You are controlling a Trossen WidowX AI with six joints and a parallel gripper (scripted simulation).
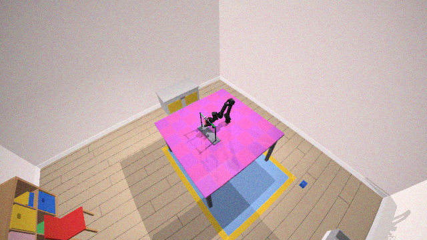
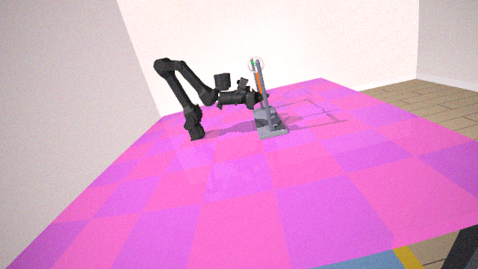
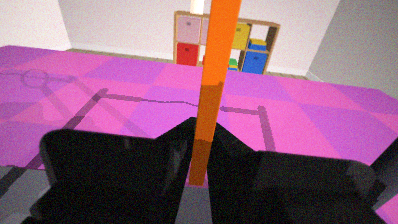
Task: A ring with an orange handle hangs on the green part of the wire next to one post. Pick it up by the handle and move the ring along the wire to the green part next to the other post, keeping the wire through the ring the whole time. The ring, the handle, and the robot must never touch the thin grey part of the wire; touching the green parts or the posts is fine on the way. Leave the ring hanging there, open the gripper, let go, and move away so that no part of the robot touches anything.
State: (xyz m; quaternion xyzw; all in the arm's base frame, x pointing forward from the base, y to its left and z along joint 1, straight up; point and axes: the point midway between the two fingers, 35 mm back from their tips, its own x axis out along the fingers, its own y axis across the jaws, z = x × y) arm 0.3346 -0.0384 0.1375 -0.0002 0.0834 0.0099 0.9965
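Observation:
My gripper (image 2: pixel 264 96) (image 3: pixel 201 124) is shut on the orange handle (image 1: pixel 205 123) (image 2: pixel 258 83) (image 3: pixel 218 60), which stands nearly upright between the fingertips. The pale ring (image 2: pixel 255 64) is at the handle's top, around the wire's line in the exterior view; it is out of the wrist view. In the top view one green part (image 1: pixel 212 125) is by the nearer post (image 1: pixel 215 134), and the other green part (image 1: pixel 201 115) is by the farther post (image 1: pixel 201 121). The handle is between the posts, nearer the farther one. Whether the ring touches the thin grey wire is too small to tell.
The grey base (image 1: pixel 215 142) (image 2: pixel 267 133) carries both posts on the pink and purple table (image 1: pixel 230 160) (image 2: pixel 239 217) (image 3: pixel 30 115). A dark post (image 3: pixel 387 172) shows at the wrist view's right edge. Shadows of the frame lie on the table. A shelf (image 3: pixel 177 37) stands beyond it.

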